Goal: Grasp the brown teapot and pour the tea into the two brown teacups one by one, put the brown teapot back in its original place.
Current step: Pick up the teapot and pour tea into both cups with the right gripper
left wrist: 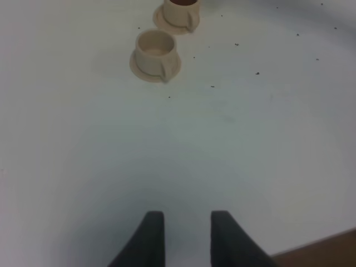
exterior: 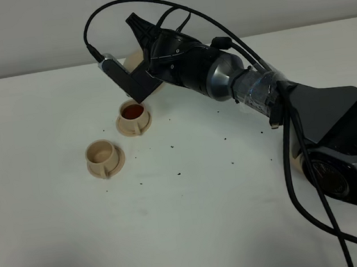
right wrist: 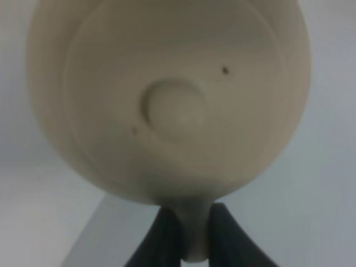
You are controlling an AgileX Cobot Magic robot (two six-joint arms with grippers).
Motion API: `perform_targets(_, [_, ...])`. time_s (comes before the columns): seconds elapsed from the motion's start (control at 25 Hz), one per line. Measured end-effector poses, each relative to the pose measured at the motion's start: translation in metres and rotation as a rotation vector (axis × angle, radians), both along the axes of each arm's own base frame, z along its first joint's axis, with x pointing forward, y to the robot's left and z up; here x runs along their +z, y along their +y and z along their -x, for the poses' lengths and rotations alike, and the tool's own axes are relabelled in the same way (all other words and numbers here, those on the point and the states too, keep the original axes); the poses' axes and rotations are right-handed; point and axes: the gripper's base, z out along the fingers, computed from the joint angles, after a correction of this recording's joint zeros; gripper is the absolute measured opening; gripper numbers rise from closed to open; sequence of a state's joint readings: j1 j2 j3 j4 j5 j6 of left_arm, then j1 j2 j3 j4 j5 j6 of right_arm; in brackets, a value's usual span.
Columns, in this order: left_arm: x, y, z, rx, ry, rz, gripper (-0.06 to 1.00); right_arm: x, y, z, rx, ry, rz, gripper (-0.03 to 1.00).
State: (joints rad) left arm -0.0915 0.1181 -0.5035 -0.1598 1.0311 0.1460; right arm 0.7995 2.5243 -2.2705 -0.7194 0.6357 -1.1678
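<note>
My right gripper (exterior: pixel 142 39) reaches across to the left and is shut on the loop handle of the brown teapot (exterior: pixel 133 62), which is mostly hidden behind the wrist. In the right wrist view the teapot (right wrist: pixel 172 100) fills the frame, knobbed lid toward the camera, its handle pinched between the fingers (right wrist: pixel 167 236). Just in front of it stands a teacup (exterior: pixel 132 115) holding reddish tea. The other teacup (exterior: pixel 104 157) is nearer and looks empty; both sit on saucers. My left gripper (left wrist: pixel 187 239) is open over bare table, far from the empty cup (left wrist: pixel 156 51) and the filled cup (left wrist: pixel 181 10). The original place is hidden.
Dark specks are scattered on the white table (exterior: pixel 204 188) around the cups. The right arm's base (exterior: pixel 342 153) and cables occupy the right side. A brown table edge (left wrist: pixel 325 250) shows near the left gripper.
</note>
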Motion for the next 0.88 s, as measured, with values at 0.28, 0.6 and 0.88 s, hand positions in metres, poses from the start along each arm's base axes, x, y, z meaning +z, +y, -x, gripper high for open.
perform_targets(0.28, [0.000,0.000,0.000,0.000,0.000,0.000,0.23,-0.004,-0.005,0.001,-0.086,0.057,-0.021,0.11])
perform_targets(0.6, [0.000,0.000,0.000,0.000,0.000,0.000,0.23,-0.005,-0.013,0.007,-0.206,0.222,-0.061,0.11])
perform_targets(0.88, [0.000,0.000,0.000,0.000,0.000,0.000,0.23,0.031,-0.031,0.011,-0.318,0.342,-0.138,0.11])
